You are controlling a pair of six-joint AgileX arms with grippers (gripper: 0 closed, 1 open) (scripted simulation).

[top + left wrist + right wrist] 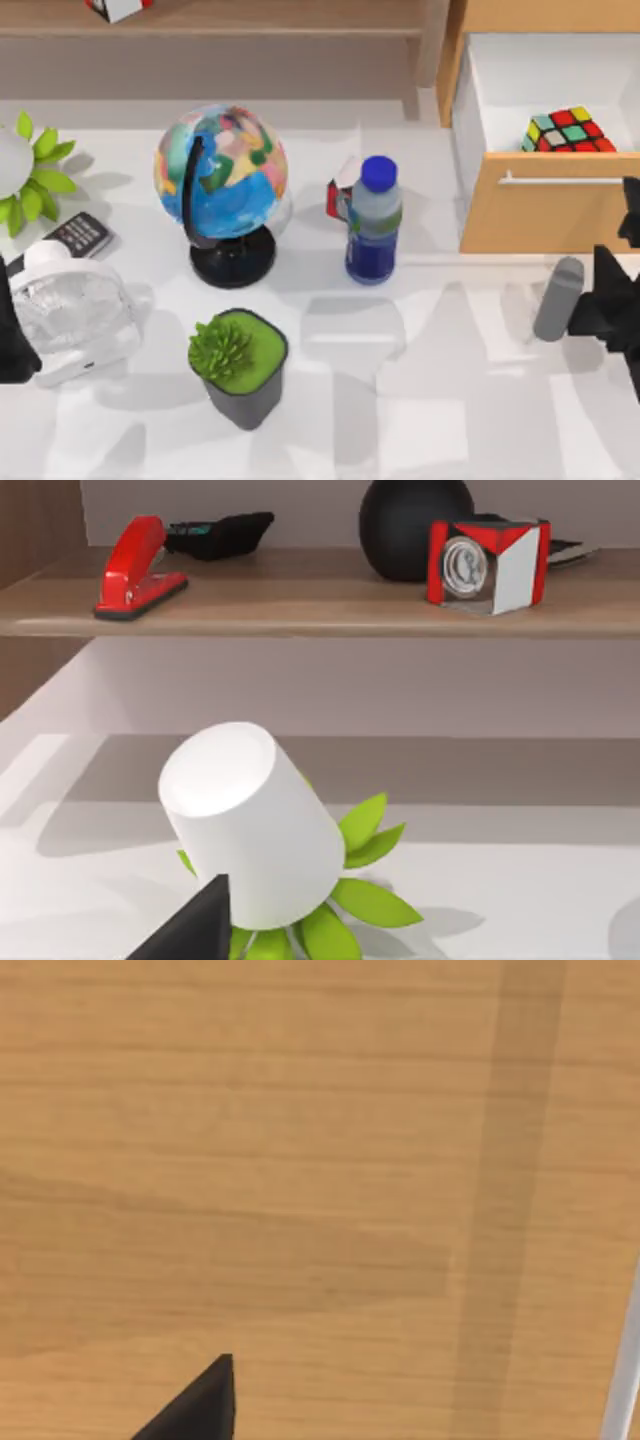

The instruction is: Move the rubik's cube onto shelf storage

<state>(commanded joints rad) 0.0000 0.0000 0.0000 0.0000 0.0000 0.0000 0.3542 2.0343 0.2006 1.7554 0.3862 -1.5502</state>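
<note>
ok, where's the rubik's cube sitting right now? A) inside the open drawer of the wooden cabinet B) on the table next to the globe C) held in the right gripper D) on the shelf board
A. In the top view the rubik's cube lies in the white interior of the pulled-out drawer, behind the drawer front with its silver handle, at the table's right; it is not on the shelf storage.

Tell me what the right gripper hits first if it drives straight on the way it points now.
Most likely the wooden drawer front of the cabinet: the right wrist view faces that panel close up, beside its silver handle. The rubik's cube lies inside the open drawer behind it.
</note>
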